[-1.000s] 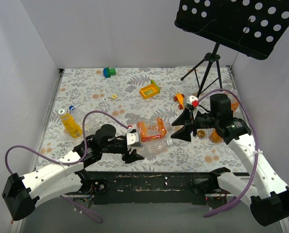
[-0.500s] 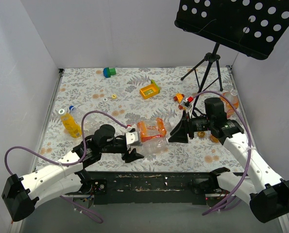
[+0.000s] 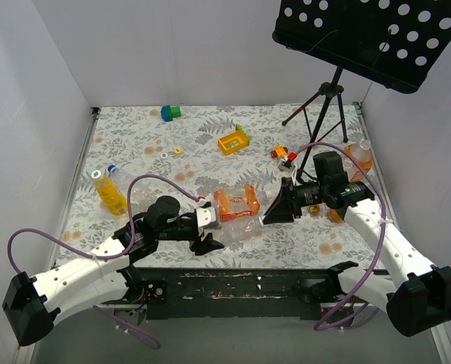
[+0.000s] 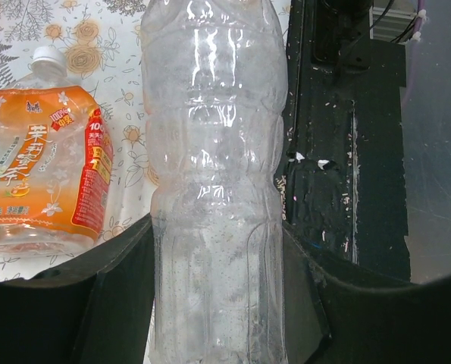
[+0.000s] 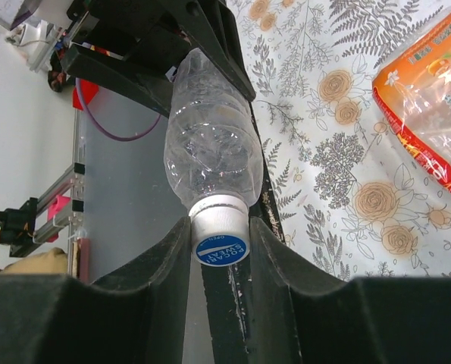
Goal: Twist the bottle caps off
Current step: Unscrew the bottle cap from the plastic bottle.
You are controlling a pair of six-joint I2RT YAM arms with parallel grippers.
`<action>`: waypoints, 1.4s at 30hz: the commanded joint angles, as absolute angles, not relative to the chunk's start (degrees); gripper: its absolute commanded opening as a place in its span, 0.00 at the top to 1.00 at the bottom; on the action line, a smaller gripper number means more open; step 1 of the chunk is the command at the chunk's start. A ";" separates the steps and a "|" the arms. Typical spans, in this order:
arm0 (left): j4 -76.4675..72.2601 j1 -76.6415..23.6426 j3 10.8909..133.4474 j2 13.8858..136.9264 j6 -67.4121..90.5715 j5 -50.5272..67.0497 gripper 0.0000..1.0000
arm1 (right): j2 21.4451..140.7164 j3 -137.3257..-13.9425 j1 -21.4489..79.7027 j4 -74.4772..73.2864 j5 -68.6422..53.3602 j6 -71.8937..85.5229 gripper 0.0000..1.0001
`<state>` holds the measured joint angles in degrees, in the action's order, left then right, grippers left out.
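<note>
A clear colourless bottle [image 4: 214,182] lies level between both arms just above the table's near edge [image 3: 239,230]. My left gripper [image 4: 217,303] is shut on its body, a finger pressed to each side [image 3: 210,227]. The bottle's white cap with a blue top [image 5: 220,236] sits squarely between the fingers of my right gripper [image 5: 220,246], which touch both of its sides; this gripper [image 3: 270,214] is shut on the cap. An orange-labelled bottle [image 3: 236,202] with a white cap [image 4: 47,54] lies on the table just behind.
A yellow-liquid bottle [image 3: 110,193] and a blue-capped clear one [image 3: 113,168] are at the left, an orange bottle [image 3: 358,159] at the right. Loose caps [image 3: 164,152], a yellow tray [image 3: 233,142], a green-blue block [image 3: 170,113], a toy car [image 3: 284,155] and a stand's tripod [image 3: 324,106] sit farther back.
My right gripper has moved down to the clear bottle's neck and closed on its cap. The left gripper and bottle have stayed put.
</note>
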<state>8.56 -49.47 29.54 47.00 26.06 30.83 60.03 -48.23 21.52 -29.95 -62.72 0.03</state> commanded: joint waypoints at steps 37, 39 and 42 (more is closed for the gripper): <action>5.80 -49.57 29.36 46.58 25.05 30.50 1.00 | 56.95 -59.94 24.79 -44.22 -58.79 -58.73 0.53; 5.80 -49.57 29.01 46.23 25.40 30.50 1.00 | 56.69 -60.29 23.91 -44.12 -61.25 -56.78 0.42; 5.71 -49.57 28.57 45.79 25.84 30.50 1.00 | 56.34 -61.08 22.42 -42.72 -63.36 -52.31 0.35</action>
<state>4.86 -49.58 29.69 47.29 25.36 29.10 57.10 -59.07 24.12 -46.54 -58.61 -59.94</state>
